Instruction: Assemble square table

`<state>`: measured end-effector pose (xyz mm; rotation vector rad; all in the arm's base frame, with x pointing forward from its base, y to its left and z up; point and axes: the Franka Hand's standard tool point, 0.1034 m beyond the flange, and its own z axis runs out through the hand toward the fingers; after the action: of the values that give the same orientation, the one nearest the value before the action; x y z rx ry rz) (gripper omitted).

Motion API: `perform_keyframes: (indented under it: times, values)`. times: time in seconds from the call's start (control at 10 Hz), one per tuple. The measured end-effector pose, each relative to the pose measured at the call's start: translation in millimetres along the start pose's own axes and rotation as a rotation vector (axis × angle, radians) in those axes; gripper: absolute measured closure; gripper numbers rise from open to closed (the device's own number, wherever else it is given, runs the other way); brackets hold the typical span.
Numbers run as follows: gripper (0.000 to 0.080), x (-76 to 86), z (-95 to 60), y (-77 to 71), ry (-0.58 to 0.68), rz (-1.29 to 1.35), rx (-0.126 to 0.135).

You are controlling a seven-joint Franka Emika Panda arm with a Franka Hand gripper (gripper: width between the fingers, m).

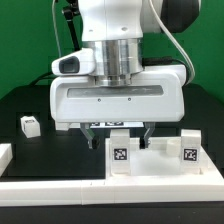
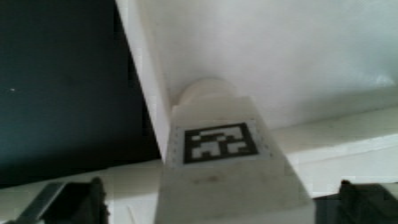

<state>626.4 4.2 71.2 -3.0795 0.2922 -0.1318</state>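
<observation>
Tabletop (image 1: 155,166) lies flat on the black bench (image 1: 30,100) at the front of the exterior view, reaching that view's right border; a long white front edge runs across the bottom of the picture, and I cannot tell whether that edge is its rim or a separate part. Two legs stand upright on it: the middle leg (image 1: 120,157), tag toward the camera, and the right leg (image 1: 187,152) near the exterior view's right, well apart, with bare white surface between them. A third leg (image 1: 28,125) sits loose on the bench at the exterior view's left, with dark open bench on all sides of it. A white piece (image 1: 4,155) is cut off by that view's left border. The gripper (image 1: 123,143) hangs straight above the middle leg, its fingers apart and straddling it. In the wrist view the gripper (image 2: 217,203) is spread wide: the dark fingers (image 2: 71,203) show at either side of the middle leg (image 2: 217,150), with a clear gap on each side and no contact. Behind the leg the tabletop (image 2: 294,50) ends in a straight edge against the bench (image 2: 63,80), where a white strip with black tags lies beyond it.
</observation>
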Motion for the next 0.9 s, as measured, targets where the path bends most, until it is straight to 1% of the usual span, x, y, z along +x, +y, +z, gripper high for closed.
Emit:
perform_keyframes:
  times: [0.1, 0.2, 0.3, 0.4, 0.5, 0.7, 0.8, 0.9]
  values:
    - [0.0151, -0.3, 0.4, -0.2, -0.001, 0.031, 0.000]
    - [0.0282, -0.3, 0.6, 0.0, -0.001, 0.032, -0.001]
    - [0.0282, -0.5, 0.8, -0.2, -0.001, 0.046, 0.000]
    - [0.0419, -0.7, 1.0, -0.8, -0.002, 0.142, 0.002]
    - [0.0513, -0.7, 1.0, -0.6, -0.002, 0.174, 0.001]
    - [0.0512, -0.7, 1.4, 0.4, -0.004, 0.346, 0.002]
    - [0.0512, -0.7, 1.4, 3.2, -0.010, 0.483, 0.008]
    - [0.0512, -0.6, 1.2, 5.2, -0.021, 0.670, 0.033]
